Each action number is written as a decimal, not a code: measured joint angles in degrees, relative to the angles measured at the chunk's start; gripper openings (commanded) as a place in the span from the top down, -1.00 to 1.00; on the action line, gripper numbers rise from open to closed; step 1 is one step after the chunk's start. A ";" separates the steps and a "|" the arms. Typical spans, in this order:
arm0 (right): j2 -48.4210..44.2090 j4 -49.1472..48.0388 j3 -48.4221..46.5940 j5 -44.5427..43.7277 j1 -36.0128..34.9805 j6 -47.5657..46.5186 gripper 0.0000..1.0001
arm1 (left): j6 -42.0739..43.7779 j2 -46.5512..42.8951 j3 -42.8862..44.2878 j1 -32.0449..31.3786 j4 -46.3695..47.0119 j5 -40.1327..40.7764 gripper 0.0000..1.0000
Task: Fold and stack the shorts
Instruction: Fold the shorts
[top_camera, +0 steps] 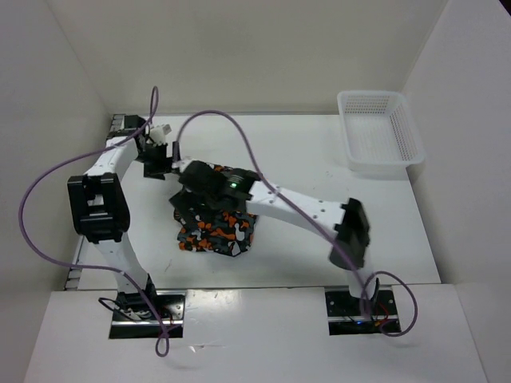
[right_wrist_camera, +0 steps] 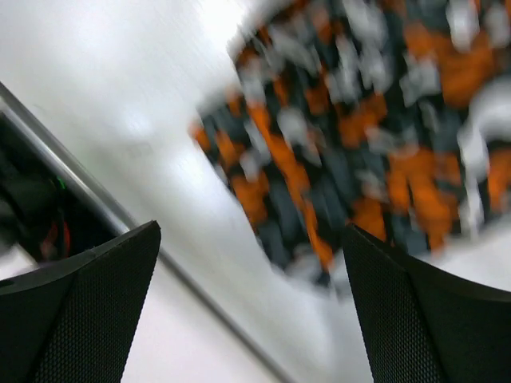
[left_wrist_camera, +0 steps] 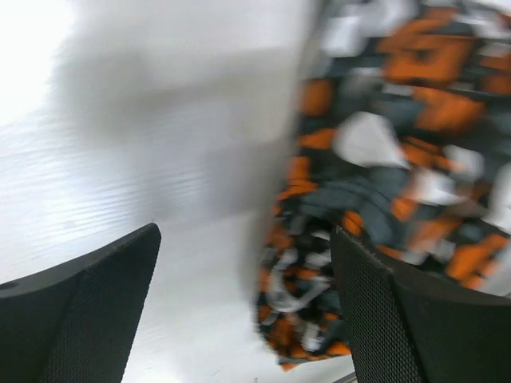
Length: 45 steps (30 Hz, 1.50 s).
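Observation:
The shorts (top_camera: 214, 230), printed in orange, black, grey and white blotches, lie bunched in a compact heap near the middle of the table. My right gripper (top_camera: 188, 185) hovers over the heap's upper left part, open and empty; the shorts show blurred in the right wrist view (right_wrist_camera: 359, 136). My left gripper (top_camera: 157, 163) sits just left of the heap's far corner, open and empty, with the shorts (left_wrist_camera: 383, 175) beside its right finger (left_wrist_camera: 399, 319). The right arm hides part of the heap in the top view.
A white plastic mesh basket (top_camera: 380, 136) stands at the back right of the table (top_camera: 303, 159). White walls enclose the table on the left, back and right. A purple cable loops over the heap.

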<state>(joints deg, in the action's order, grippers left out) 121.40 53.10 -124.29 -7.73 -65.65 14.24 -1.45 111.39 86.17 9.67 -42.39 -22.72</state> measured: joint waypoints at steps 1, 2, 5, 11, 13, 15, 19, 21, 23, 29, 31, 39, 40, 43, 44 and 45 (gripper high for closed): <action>-6.38 -4.52 10.12 -0.13 0.20 2.16 -0.98 | 0.00 -1.75 0.00 -1.62 0.26 -0.42 -0.91; -11.32 -6.03 17.38 -0.39 0.74 4.52 -0.98 | 0.02 -3.41 0.00 -3.39 0.55 -0.83 -0.91; -23.65 -9.88 35.82 -0.48 4.22 11.74 -0.98 | 0.11 -6.82 0.00 -7.96 2.14 -1.99 -0.96; -27.26 -14.84 54.90 0.24 8.63 20.02 -1.00 | 0.15 -6.27 -0.04 -13.31 5.49 2.45 -0.96; -25.97 -16.13 57.29 1.51 8.15 21.49 -1.00 | 0.17 -5.53 -0.26 -14.45 6.49 4.63 -0.94; -24.76 -17.77 57.88 3.26 7.98 22.43 -1.00 | 0.17 -4.96 -0.70 -15.26 7.17 7.30 -0.82; -22.49 -22.36 57.88 5.79 7.91 23.67 -0.94 | 0.20 -3.72 -2.23 -16.26 8.15 11.98 -0.49; -20.92 -23.87 57.92 6.78 7.89 23.98 -0.81 | 0.35 -2.99 -3.08 -16.46 8.02 12.87 -0.37; -19.39 -25.20 58.03 7.67 7.91 24.06 -0.47 | 0.79 -2.16 -3.43 -16.52 7.74 13.18 -0.20; -17.29 -28.85 60.70 10.69 9.68 24.72 0.72 | 1.14 -1.68 -4.11 -16.52 7.32 12.52 0.25; -17.29 -30.32 62.18 12.26 11.47 25.33 0.98 | 1.20 -1.36 -4.04 -16.52 7.30 12.31 0.71; -24.61 -32.00 69.53 11.67 21.99 24.48 0.89 | 1.31 5.31 3.69 -16.68 6.29 11.37 0.02; -25.59 -31.61 69.57 11.21 23.28 23.89 0.85 | 1.31 6.05 5.09 -16.70 6.19 10.78 -0.10; -27.23 -30.86 68.85 10.36 24.94 21.57 0.80 | 1.20 6.34 6.73 -16.70 6.80 9.27 -0.36; -27.30 -30.71 68.41 10.38 24.90 20.90 0.80 | 1.22 5.88 6.67 -16.70 7.04 9.01 -0.44; -27.28 -30.64 68.17 10.45 24.72 20.35 0.80 | 1.22 5.07 6.25 -16.57 7.58 8.90 -0.45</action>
<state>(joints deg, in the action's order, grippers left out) 94.13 22.46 -56.12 2.72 -40.93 34.59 -0.23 116.46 92.42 -6.90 -34.81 -13.82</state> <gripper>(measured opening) 0.096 0.703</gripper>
